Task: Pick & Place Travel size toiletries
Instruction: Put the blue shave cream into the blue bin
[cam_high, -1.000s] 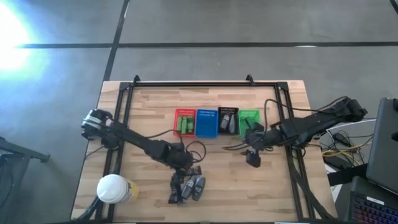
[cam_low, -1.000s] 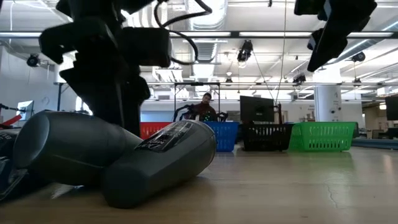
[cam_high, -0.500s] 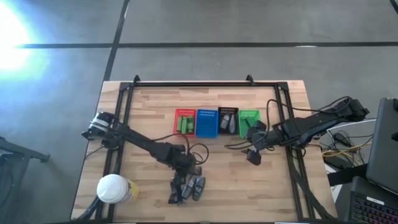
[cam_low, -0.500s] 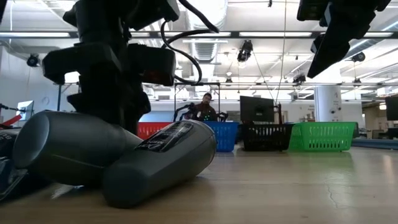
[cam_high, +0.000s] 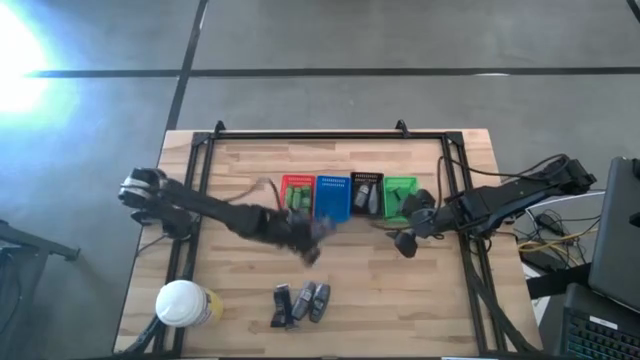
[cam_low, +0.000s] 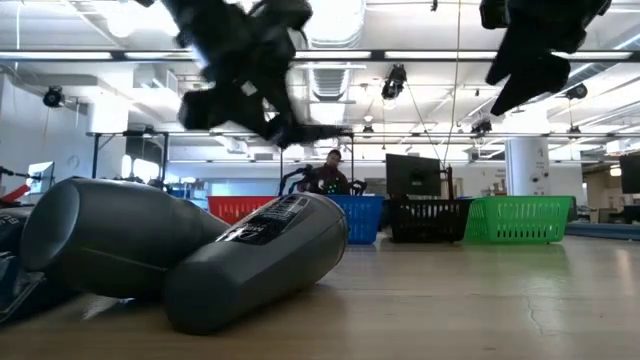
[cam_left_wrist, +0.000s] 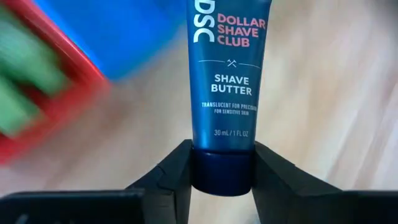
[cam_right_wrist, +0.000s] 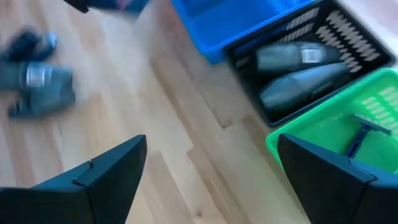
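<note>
the left end effector was clamped on the cap of a dark blue plastic shave-butter tube, its long axis pointing away from the fingers, just beside the blue slotted plastic basket. the right end effector hung wide open and empty near the green basket.

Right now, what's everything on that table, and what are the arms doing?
Baskets: four in a row mid-table: red, blue, black, green.
Green packets: several, in red.
Grey pieces: two, in black.
Razor: one, dark, in green.
Pile: a few grey and dark toiletries, front centre.
Jar: one, white-lidded, front left.
Tube: one, blue, in left gripper, near blue basket.
Right gripper: open, near green.
</note>
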